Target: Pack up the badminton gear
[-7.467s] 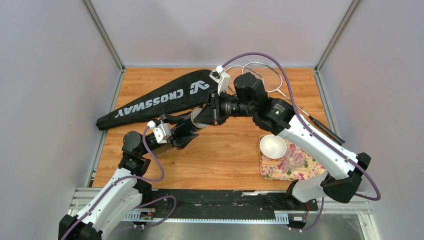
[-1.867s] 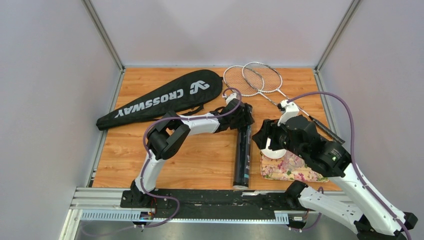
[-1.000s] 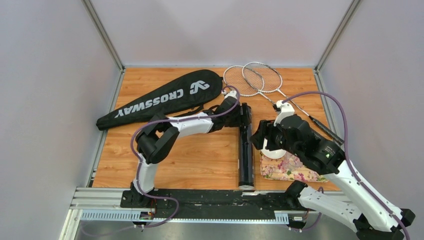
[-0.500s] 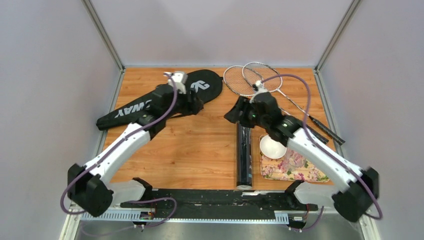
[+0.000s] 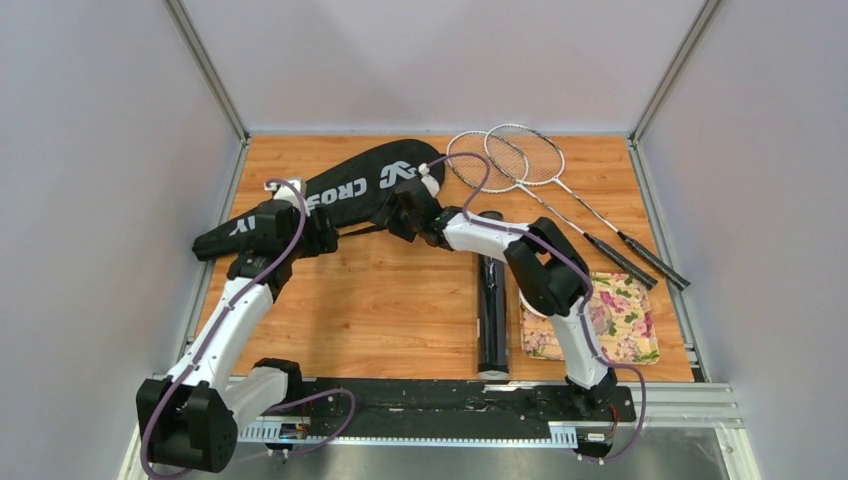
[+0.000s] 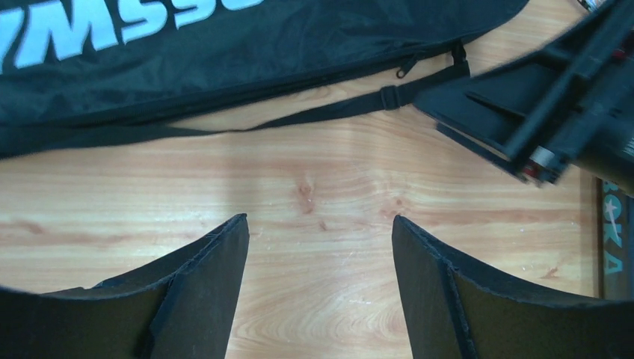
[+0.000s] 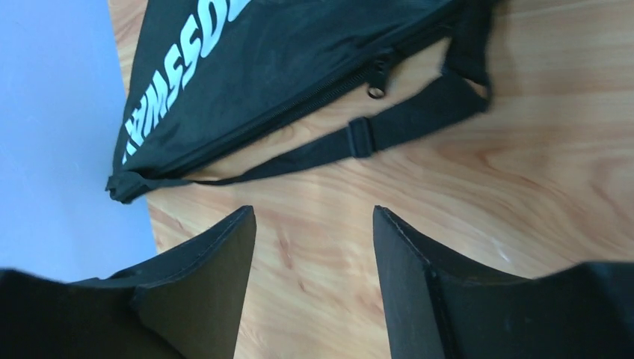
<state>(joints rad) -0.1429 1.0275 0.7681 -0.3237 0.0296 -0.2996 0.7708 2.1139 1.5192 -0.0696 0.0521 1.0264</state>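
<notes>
- Top external view: the dark tube (image 5: pixel 490 310) lies flat on the wooden table (image 5: pixel 400 310), running near to far, with one end close to the front edge. It is just left of the flowered tray (image 5: pixel 632 322).
- Left wrist view catches the tube's side at the right edge (image 6: pixel 614 254), with teal letters on it.
- The right arm's elbow hangs over the tray's far left corner. Its forearm crosses the tube's far end and reaches left.
- The left gripper (image 5: pixel 325 232) is at the near edge of the bag (image 5: pixel 350 190), about mid-length. In its own camera (image 6: pixel 318 224) the fingers are spread wide, with nothing between them and bare wood under the gap.
- The right gripper (image 5: pixel 395 222) is by the bag's wide end, just right of the left one. In its own camera (image 7: pixel 312 217) the fingers are wide apart and empty, over bare wood.
- The bag's strap (image 6: pixel 329 112) (image 7: pixel 351 142) lies loose on the wood along the bag's near edge.
- The zip pull (image 7: pixel 376 88) sits on the bag's edge near the strap's end.
- The black bag (image 6: pixel 224 60) (image 7: pixel 262 60) lies slanted across the far left of the table. Its white lettering faces up and is partly hidden by the left arm.
- The rackets (image 5: pixel 505 160) are at the far right, outside the bag. Their heads overlap just right of the bag's wide end, and the black handles point near-right, past the tray's far side.
</notes>
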